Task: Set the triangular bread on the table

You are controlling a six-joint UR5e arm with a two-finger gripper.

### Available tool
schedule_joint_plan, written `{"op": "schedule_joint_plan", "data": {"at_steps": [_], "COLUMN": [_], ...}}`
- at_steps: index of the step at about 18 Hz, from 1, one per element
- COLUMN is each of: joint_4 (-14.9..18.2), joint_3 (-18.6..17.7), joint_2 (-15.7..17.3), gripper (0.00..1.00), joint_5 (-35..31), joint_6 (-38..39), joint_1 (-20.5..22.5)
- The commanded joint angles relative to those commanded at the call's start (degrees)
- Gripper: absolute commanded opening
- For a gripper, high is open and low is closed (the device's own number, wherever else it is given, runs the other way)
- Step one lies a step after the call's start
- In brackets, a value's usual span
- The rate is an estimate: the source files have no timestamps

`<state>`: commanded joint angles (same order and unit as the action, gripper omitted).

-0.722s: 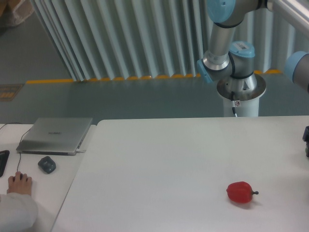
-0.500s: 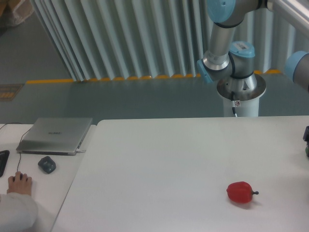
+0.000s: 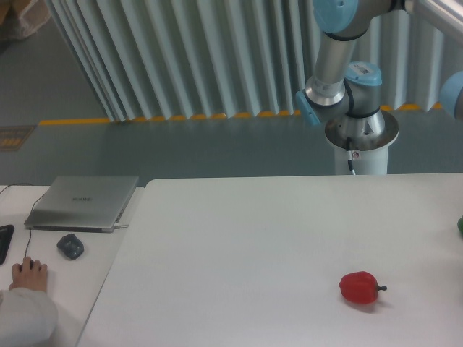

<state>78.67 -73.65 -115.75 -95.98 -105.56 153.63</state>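
The triangular bread is out of view. The white table [image 3: 239, 246] fills the lower middle and right of the camera view. My gripper does not show; only the arm's base [image 3: 359, 134] behind the table and a blue joint [image 3: 453, 92] at the right edge are visible.
A red pepper [image 3: 359, 287] with a dark stem lies on the table at the front right. A small green sliver [image 3: 461, 225] shows at the right edge. On the smaller desk to the left are a grey laptop [image 3: 83, 202], a dark mouse [image 3: 70, 246] and a person's hand [image 3: 29, 275].
The dark gripper tip that showed at the right edge has slipped out of the frame, and a green sliver now shows there. The arm's joint has shifted right.
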Motion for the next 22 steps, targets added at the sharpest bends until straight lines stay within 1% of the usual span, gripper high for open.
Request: {"op": "schedule_joint_plan", "data": {"at_steps": [1,2,4,6,7,8,10,12,15,20,22], "joint_4": [-1.2,-1.8,-2.7,-2.9,-3.6,-4.0,-6.8,-8.6,-11.5,-16.2,-16.4], "joint_3": [0.3,0.3,0.5,2.2,3.1,3.7,4.0,4.6,4.7,5.3,5.4], "joint_2": [-1.0,-1.3,-2.5,-4.6,-5.1,-5.4,-5.6,-5.7,-6.9,-10.8,-11.5], "gripper": [1.00,1.00,1.00,1.00,1.00,1.00,1.00,1.00,1.00,1.00,1.00], "joint_5": [0.0,0.2,2.2,5.2,5.8,5.9,9.8,11.3,11.5,11.3,11.2], "joint_6": [0.0,0.0,-0.7,-0.4,-0.3,-0.2,0.1,1.5,3.7,7.0,6.9], "joint_1": [0.2,0.4,2.5,3.3,3.5,3.6,4.7,5.2,5.1,3.5,3.4]}}
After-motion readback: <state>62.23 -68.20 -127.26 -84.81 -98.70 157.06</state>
